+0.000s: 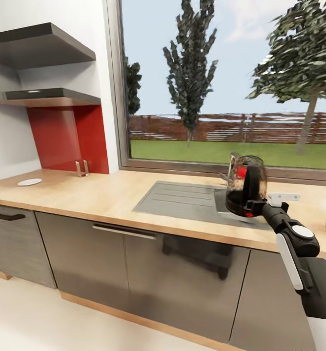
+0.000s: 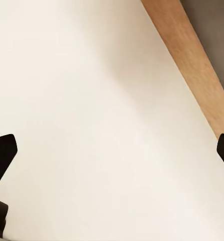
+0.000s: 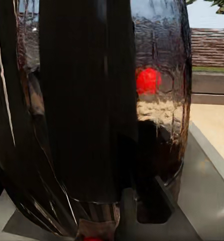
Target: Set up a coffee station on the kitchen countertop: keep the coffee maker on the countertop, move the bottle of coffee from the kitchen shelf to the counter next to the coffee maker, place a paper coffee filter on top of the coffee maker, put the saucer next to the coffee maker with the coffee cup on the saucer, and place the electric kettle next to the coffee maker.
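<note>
The right gripper (image 1: 253, 202) is closed on the handle of the dark glass electric kettle with red details (image 1: 246, 191). In the right wrist view the black handle (image 3: 87, 100) sits directly in front of the camera, so the grasp looks firm, though the fingers themselves are hidden behind it. The kettle is over the far right part of the grey steel sink (image 1: 182, 200) set in the wooden countertop (image 1: 85, 195); whether it is lifted or resting on the steel cannot be told.

The step in hand seems to be carrying the kettle to its place. To do it well, the arm should keep the kettle upright, hold it clear of the sink rim, and move slowly, because a grasp on the handle lets the body swing. The coffee maker is not clearly visible, so the target is uncertain.

The left gripper (image 2: 112, 150) hangs open over the pale floor (image 2: 92, 100), holding nothing. A small white saucer (image 1: 29, 182) lies far left on the countertop, below the grey wall shelves (image 1: 46, 95).
</note>
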### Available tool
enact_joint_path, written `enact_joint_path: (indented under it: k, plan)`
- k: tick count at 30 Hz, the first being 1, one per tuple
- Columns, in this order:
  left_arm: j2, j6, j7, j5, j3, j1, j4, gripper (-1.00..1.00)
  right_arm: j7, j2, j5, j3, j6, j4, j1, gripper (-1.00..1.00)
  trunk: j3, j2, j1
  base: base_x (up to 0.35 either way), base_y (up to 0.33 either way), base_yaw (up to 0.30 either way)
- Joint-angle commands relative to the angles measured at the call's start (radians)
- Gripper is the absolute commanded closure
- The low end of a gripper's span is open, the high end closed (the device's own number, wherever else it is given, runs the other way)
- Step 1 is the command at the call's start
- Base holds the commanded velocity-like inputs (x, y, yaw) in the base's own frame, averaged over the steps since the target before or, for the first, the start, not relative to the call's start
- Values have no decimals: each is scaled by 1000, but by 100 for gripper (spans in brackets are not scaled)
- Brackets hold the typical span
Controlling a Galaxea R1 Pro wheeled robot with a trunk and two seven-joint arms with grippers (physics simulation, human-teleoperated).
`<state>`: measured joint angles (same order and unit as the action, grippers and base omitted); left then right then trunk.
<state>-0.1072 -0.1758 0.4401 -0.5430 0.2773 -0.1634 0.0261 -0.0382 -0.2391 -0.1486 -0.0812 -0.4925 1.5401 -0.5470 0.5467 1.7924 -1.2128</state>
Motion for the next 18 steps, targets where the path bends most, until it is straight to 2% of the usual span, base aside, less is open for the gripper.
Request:
enact_joint_path:
  k: [1, 9, 18]
  plan:
    - [0, -2, 5, 5, 8, -1, -2, -100, -5, 0, -5, 0, -5, 2, -1, 100, 1, 1, 0, 83, 94, -133]
    - [0, -2, 5, 5, 8, -1, -2, -100, -5, 0, -5, 0, -6, 2, -1, 100, 1, 1, 0, 25, 35, -218]
    - [-1, -2, 5, 5, 8, -1, -2, -100, -5, 0, -3, 0, -6, 0, -1, 100, 1, 1, 0, 1, 189, -45]
